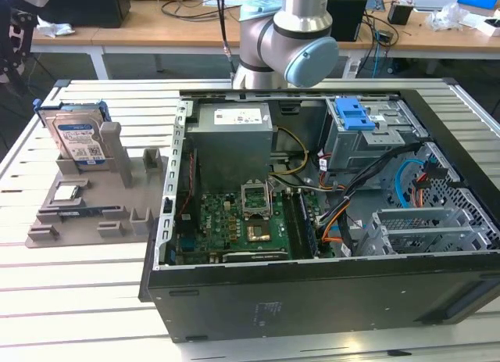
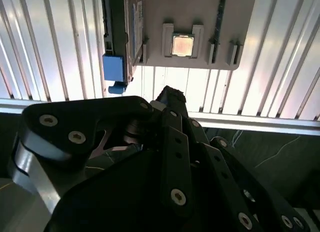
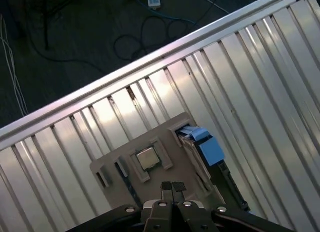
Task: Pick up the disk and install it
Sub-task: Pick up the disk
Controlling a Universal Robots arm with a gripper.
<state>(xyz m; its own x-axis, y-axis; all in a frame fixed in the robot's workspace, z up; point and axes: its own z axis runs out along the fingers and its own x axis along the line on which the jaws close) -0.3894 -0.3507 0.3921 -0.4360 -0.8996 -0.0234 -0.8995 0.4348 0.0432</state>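
**Exterior view.** The disk (image 1: 78, 140) stands on edge, tilted, in the slot of a grey fixture (image 1: 87, 215) at the exterior view's left, on the white slatted surface (image 1: 78, 299). Its white label with a blue band faces the camera, and its blue side rails are visible. A small square chip (image 1: 66, 192) lies flat in a recess of the fixture, nearer than the disk. An open computer case (image 1: 312, 245) occupies the centre and the exterior view's right. The robot arm (image 1: 283, 35) rises at the far side, behind the case.

**Second wrist view.** The hand (image 2: 170, 96) is above the edge of the surface (image 2: 280, 51), apart from the fixture (image 2: 200, 11). The disk (image 2: 134, 26) shows edge-on in its slot, beside the chip (image 2: 182, 44).

**First wrist view.** The hand (image 3: 171, 188) is narrow: its two fingertips (image 3: 165, 187) lie together and hold nothing. Beyond them lie the fixture (image 3: 112, 164) and the chip (image 3: 146, 158). The disk (image 3: 206, 147) stands just beside the chip, untouched.
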